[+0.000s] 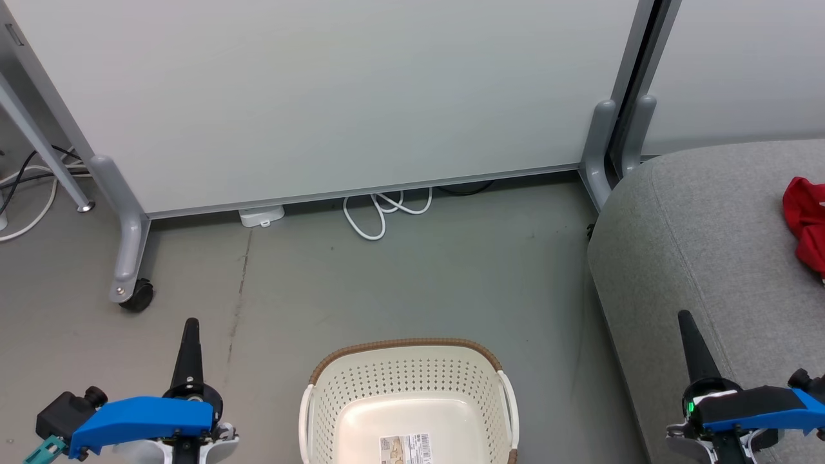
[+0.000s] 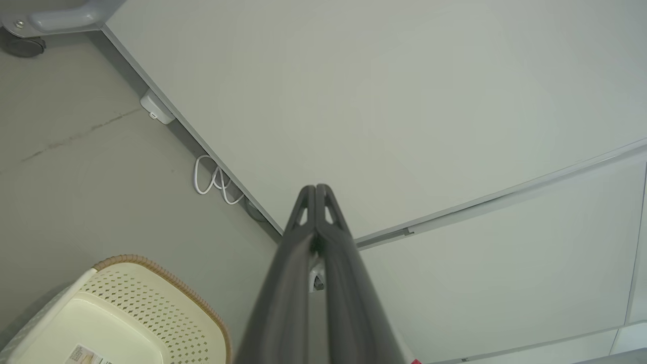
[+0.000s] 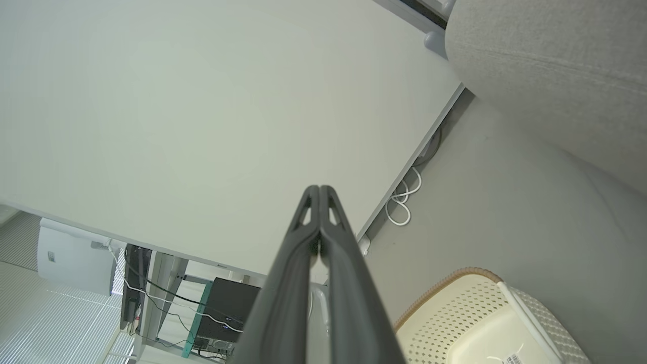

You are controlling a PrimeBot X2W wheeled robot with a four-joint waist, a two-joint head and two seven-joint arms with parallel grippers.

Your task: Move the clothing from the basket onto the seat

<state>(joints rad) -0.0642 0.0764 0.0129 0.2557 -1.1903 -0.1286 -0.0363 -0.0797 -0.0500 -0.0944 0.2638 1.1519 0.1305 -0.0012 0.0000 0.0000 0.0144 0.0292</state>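
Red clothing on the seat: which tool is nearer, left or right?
Right. The right tool shows against the seat, below and left of the red clothing in the head view. The left tool is far off, beyond the basket, over the floor.

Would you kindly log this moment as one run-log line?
basket: visible part empty | clothing: on seat | left gripper: shut, empty | right gripper: shut, empty

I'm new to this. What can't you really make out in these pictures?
The red clothing on the seat: cut by the head view's right edge, pieces uncountable.
The basket: near end cut by that view's bottom edge.
The sticker inside it: print too small to read.
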